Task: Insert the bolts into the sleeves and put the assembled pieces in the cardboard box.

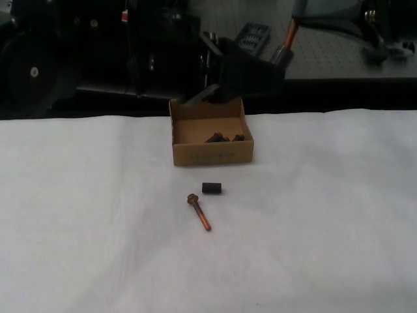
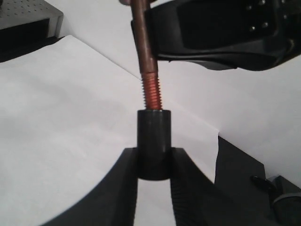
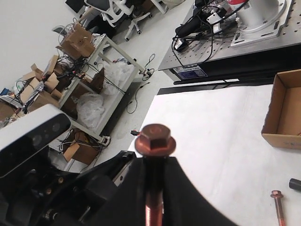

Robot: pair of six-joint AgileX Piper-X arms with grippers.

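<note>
In the left wrist view my left gripper [image 2: 154,165] is shut on a black sleeve [image 2: 154,134], which stands upright between its fingers. A copper bolt [image 2: 143,47] points threaded end first into the sleeve's open top. My right gripper [image 3: 154,181] is shut on that bolt's shaft, with the hex head [image 3: 155,140] sticking out past its fingers. A second bolt [image 1: 199,212] and a second sleeve [image 1: 212,188] lie loose on the white cloth in front of the cardboard box [image 1: 212,156]. Dark assembled pieces [image 1: 225,137] lie inside the box.
A dark arm [image 1: 247,65] hangs behind and above the box. The white cloth [image 1: 98,228] covers the bench, and its far edge runs behind the box. A metal breadboard table [image 3: 244,42] with equipment stands beyond it.
</note>
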